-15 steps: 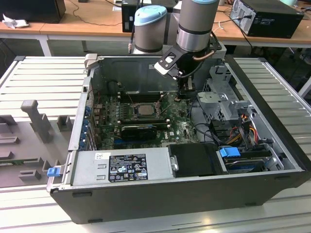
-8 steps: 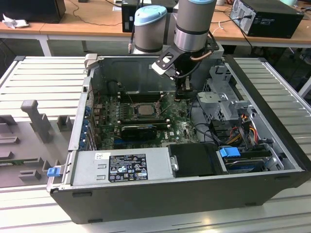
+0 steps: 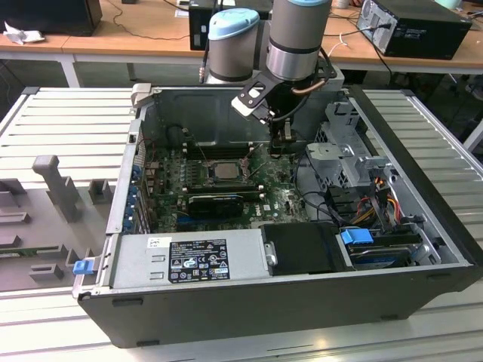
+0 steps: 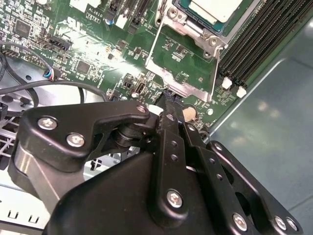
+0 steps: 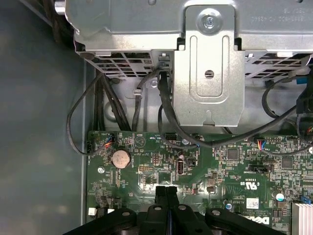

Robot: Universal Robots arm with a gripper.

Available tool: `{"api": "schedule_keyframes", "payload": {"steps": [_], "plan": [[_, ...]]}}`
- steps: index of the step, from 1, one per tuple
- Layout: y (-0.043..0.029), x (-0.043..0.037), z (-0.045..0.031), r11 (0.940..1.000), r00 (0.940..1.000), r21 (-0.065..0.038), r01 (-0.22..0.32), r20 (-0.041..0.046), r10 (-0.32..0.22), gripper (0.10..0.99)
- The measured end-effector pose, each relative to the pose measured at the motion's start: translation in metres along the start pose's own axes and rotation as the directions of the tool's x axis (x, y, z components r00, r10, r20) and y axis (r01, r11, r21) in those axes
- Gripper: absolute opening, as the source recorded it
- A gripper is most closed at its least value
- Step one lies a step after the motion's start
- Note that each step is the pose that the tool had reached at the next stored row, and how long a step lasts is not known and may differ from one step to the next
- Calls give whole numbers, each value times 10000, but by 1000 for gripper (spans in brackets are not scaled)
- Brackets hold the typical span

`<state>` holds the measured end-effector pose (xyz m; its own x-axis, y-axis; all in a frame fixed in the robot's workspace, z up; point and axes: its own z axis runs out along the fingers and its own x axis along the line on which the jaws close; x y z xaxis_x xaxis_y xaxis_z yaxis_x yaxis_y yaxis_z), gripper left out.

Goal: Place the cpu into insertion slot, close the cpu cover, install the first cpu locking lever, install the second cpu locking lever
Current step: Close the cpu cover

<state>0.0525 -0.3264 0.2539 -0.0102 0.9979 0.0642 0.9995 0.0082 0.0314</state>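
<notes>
Gripper: black two-finger gripper [image 5: 166,192], fingers pressed together, nothing between them; tips low over the green motherboard [image 5: 234,171].

Just beyond the tips: thin square metal cpu cover [image 4: 155,54] with a windowed middle. It appears swung open, with its tab end nearest the gripper.

Beyond that: small flat silver-topped cpu [image 4: 215,9], seated in the dark square insertion slot [image 4: 171,15].

Judgement: the cover is light, stiff, hinged sheet metal, so push at the free tab edge rather than pinch. The cpu is fragile, so avoid loading its top.
</notes>
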Motion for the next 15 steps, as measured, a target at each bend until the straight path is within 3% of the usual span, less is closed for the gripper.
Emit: {"api": "schedule_keyframes", "payload": {"steps": [15], "plan": [[-34, 0, -1, 10000, 10000, 0, 0, 0, 0, 106]]}}
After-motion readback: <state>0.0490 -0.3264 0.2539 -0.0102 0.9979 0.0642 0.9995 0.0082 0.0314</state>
